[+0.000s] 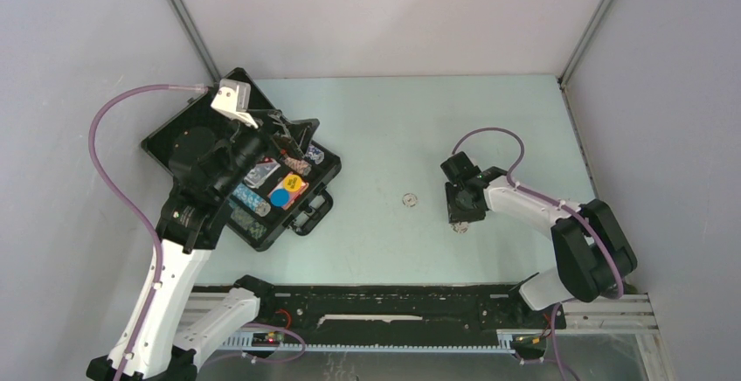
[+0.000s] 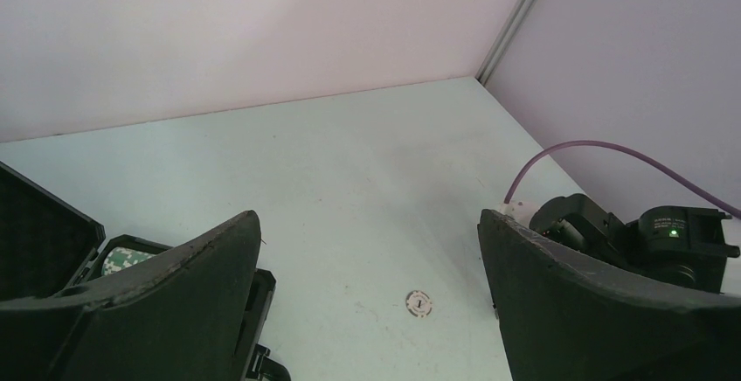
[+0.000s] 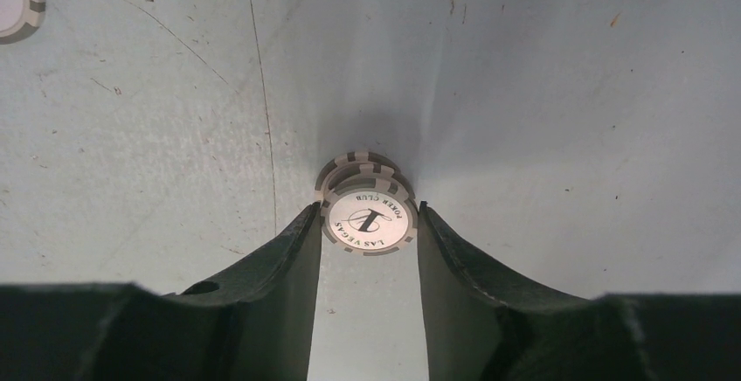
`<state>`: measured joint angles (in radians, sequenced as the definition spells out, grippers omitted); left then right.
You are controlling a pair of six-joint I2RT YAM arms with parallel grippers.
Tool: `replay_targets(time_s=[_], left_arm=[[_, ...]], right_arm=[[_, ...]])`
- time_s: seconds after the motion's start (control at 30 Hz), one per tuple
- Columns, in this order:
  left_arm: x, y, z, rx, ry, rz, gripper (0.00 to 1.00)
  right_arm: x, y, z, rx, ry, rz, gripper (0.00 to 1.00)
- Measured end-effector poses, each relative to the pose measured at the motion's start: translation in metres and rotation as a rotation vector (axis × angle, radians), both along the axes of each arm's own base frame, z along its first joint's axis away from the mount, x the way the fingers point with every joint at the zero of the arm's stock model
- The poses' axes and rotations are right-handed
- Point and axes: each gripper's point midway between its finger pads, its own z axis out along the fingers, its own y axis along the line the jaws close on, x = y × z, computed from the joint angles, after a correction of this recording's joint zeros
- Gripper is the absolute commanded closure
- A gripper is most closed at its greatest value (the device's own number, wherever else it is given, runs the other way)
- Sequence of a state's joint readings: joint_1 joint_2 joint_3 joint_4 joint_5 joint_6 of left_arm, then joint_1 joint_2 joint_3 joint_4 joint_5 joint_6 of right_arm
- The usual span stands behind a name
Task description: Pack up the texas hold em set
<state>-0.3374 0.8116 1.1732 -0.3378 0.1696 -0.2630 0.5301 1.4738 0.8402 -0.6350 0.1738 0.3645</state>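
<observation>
The black briefcase (image 1: 188, 136) of the texas hold em set lies open at the left, with chip rows (image 1: 247, 199), a clear-boxed card deck (image 1: 262, 174) and blue and yellow discs (image 1: 287, 192) in its tray. My left gripper (image 1: 293, 136) hovers over the case, jaws wide open (image 2: 367, 224) and empty. At the right, my right gripper (image 1: 460, 221) is partly open around a small stack of white poker chips (image 3: 367, 217), its fingertips on either side close to the table. One loose white chip (image 1: 409, 198) (image 2: 420, 303) (image 3: 17, 1) lies flat on the table between the arms.
The pale green table (image 1: 393, 136) is walled by grey panels at the back and both sides. A black rail (image 1: 393, 298) runs along the near edge. The case's handle (image 1: 313, 212) sticks out toward the table's middle. A purple cable (image 1: 489, 136) loops above the right wrist.
</observation>
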Motion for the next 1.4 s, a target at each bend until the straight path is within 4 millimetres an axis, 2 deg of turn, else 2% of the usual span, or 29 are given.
replay_targets(time_s=[0.1,0.37,0.5,0.67,0.83,0.97,1.13,1.23,1.4], left_arm=[[0.000,0.000,0.000,0.000,0.000,0.000,0.00],[-0.002,-0.002,0.000,-0.001,0.000,-0.016,0.00],[-0.002,-0.003,0.000,-0.006,0.003,-0.021,0.00],[-0.003,-0.004,0.001,-0.015,0.004,-0.029,0.00],[-0.005,-0.008,0.004,-0.033,-0.002,-0.054,0.00],[-0.005,-0.011,0.000,-0.037,0.008,-0.067,0.00],[-0.006,-0.011,0.002,-0.042,0.006,-0.069,0.00],[-0.007,-0.011,0.002,-0.047,0.007,-0.072,0.00],[-0.007,-0.011,0.002,-0.048,0.008,-0.072,0.00]], right_arm=[[0.000,0.000,0.000,-0.001,0.000,-0.001,0.39],[-0.002,0.005,0.002,-0.014,-0.006,0.022,0.29],[0.005,0.023,0.011,0.015,-0.027,0.060,0.27],[0.027,0.058,0.012,0.077,-0.030,0.084,0.19],[0.042,0.091,-0.002,0.094,-0.009,0.109,0.17],[0.049,0.109,-0.008,0.110,-0.002,0.128,0.17],[0.053,0.120,-0.011,0.113,-0.008,0.138,0.18],[0.062,0.127,-0.011,0.096,-0.024,0.135,0.19],[0.073,0.138,-0.011,0.077,-0.051,0.140,0.24]])
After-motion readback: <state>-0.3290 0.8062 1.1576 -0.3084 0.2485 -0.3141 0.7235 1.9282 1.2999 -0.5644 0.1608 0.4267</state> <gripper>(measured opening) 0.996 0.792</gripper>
